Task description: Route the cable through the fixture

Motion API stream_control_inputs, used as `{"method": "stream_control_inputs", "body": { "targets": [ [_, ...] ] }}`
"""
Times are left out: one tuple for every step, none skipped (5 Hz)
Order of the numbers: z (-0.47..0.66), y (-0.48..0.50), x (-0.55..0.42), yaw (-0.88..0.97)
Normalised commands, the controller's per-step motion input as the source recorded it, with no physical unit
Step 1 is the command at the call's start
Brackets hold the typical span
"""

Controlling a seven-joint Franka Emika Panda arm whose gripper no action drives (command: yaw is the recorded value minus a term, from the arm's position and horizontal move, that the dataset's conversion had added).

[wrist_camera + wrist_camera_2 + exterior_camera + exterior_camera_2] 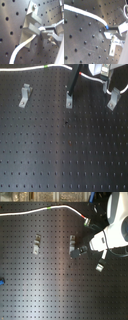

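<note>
Black perforated board (60, 159) fills both exterior views, and most of its near and middle area lies bare, giving wide room for moving; things crowd only along the far edge. White robot arm (116, 227) reaches in from the second exterior view's right. White cable (35, 211) runs along the board's far edge in the second exterior view, past a short green band (50, 208) and a red band (81, 215), then bends down toward the gripper (80, 252). Three small grey metal brackets stand in a row: left bracket (24, 95), middle bracket (69, 98), right bracket (113, 99). The gripper sits just beside the right bracket, its jaws narrow and pinching the cable partway along, as the first wrist view shows at the bracket's slot (37, 27). A small blue object (1, 282) lies at the second exterior view's left edge.
</note>
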Motion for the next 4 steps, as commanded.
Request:
{"method": "stream_control_inputs", "body": {
  "targets": [
    [-0.72,-0.349,0.319,-0.07],
    [-0.63,-0.347,0.367,-0.03],
    [-0.42,-0.343,0.338,0.0],
    [-0.18,-0.323,0.299,0.04]
  ]
}}
